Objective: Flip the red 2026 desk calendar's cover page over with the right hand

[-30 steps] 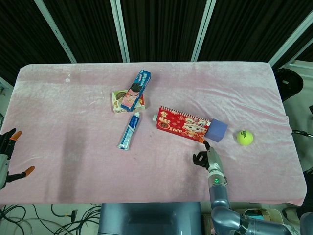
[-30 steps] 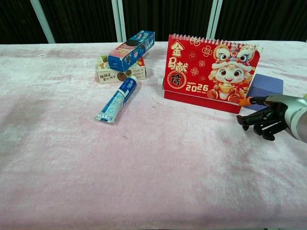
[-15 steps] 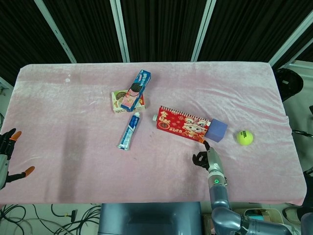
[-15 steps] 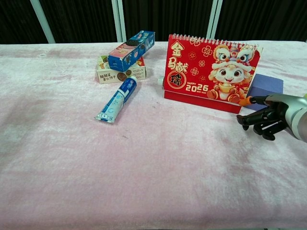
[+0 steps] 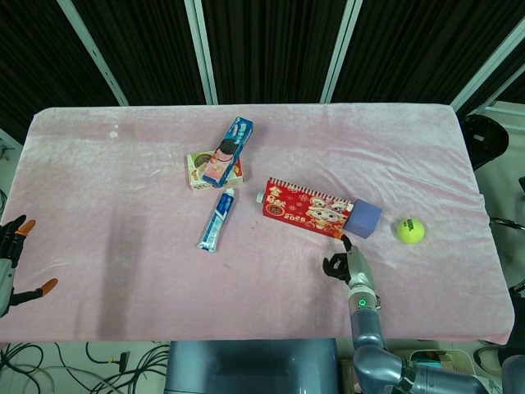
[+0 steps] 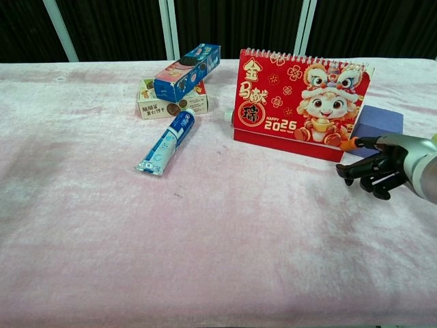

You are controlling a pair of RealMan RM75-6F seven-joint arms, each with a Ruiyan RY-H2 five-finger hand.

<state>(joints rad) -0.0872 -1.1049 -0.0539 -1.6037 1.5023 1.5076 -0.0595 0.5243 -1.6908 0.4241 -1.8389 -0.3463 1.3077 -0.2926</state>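
Right robot hand hovers low over the bench, fingers curled, holding nothing, just beside the red 2026 desk calendar; left robot hand open.

I was working in what looked like a robot test lab, not a home. The table wore a pink velvet cloth, dark curtains with pale metal struts closed off the back, loose cables lay on the floor beneath, and oddments were laid out as test props.
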